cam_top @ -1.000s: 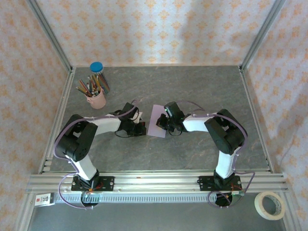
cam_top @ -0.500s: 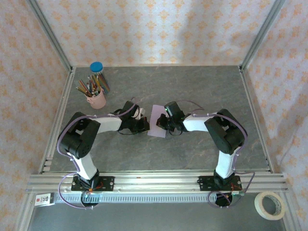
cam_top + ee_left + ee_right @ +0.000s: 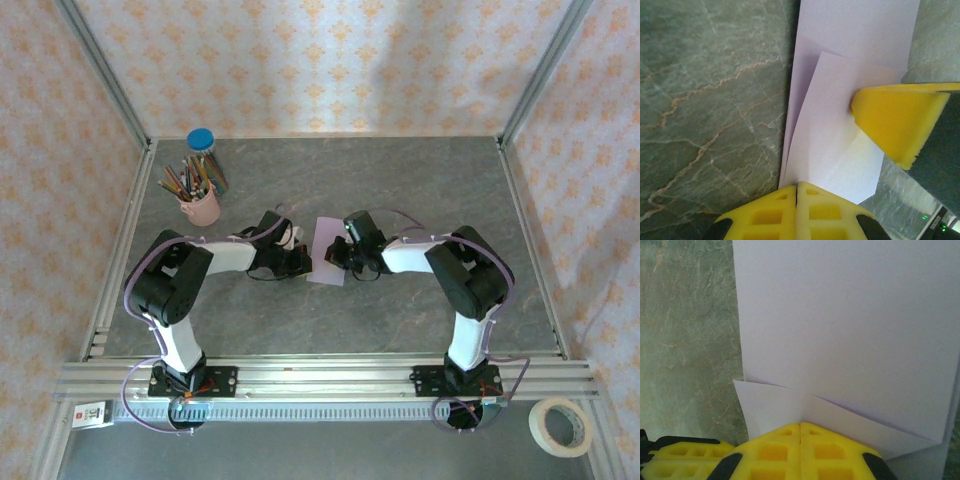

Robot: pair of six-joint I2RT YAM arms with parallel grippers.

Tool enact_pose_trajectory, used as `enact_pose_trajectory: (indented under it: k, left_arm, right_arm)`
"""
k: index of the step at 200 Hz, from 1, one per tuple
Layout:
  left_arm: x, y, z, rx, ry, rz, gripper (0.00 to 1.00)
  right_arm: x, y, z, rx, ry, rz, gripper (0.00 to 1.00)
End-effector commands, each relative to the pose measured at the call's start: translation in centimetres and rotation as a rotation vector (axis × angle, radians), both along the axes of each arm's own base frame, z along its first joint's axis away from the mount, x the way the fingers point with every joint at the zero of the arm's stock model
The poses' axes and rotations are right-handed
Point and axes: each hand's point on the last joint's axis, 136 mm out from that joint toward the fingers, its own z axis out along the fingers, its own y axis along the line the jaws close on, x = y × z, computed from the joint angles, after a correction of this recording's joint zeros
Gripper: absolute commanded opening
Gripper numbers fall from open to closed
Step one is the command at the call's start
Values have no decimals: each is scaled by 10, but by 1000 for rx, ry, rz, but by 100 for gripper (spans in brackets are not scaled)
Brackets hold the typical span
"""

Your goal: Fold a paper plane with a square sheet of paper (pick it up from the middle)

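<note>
Back left on the grey marble table (image 3: pixel 420 180), the pink pencil cup (image 3: pixel 201 207) bristles with coloured pencils, a blue-lidded container (image 3: pixel 201 139) just behind it, both well apart from the action. A tape roll (image 3: pixel 560 426) sits near the right corner, in front of the rail. In the middle lies the square sheet of paper (image 3: pixel 326 250), pale lilac, already folded narrow, with both arms crowding in from either side. The left gripper (image 3: pixel 796 192) comes at the sheet's left edge with its yellow jaws pressed flush together, and a raised flap runs right into the seam, so it's pinching the paper, with a dark shadow beneath that lifted edge. The right gripper (image 3: pixel 800 429) is clenched the same way, no gap between the pads, a creased fold converging on the seam. From the left wrist camera, the right gripper's yellow pad rests on the flap, the two grippers just beside each other.
</note>
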Motion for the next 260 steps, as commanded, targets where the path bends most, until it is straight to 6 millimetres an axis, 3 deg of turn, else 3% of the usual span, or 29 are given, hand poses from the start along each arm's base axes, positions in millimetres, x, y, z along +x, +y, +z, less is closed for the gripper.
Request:
enact_pose_trajectory:
  k: [1,34,62,94,112,135,174,221,260]
  left_arm:
    - [-23,23,-32,141,106,1,0]
    - [-28,25,-37,146,123,-1,0]
    - [-23,19,-30,116,103,-9,0]
    - [3,-4,12,-19,-25,-4,0]
    - [21,-12,40,-78,-112,25,12]
    - [36,-13,56,-99,-175,67,24]
    - [51,-14,46,-95,-161,94,32]
    - [66,-20,41,-129,-150,137,32]
    - [62,-12,26,-94,-113,178,31]
  right_arm:
    - [5,-37,-17,-89,4,-59,9]
    - [22,-53,-1,-48,-65,-91,13]
    - [34,-66,14,-38,-122,-127,17]
    - [36,-64,40,11,-155,-146,20]
    - [32,-66,51,48,-158,-184,23]
    - [23,-65,56,103,-136,-219,32]
    - [8,-54,50,171,-79,-222,43]
    - [1,-41,35,187,-20,-202,42]
    - [0,-38,30,196,2,-219,42]
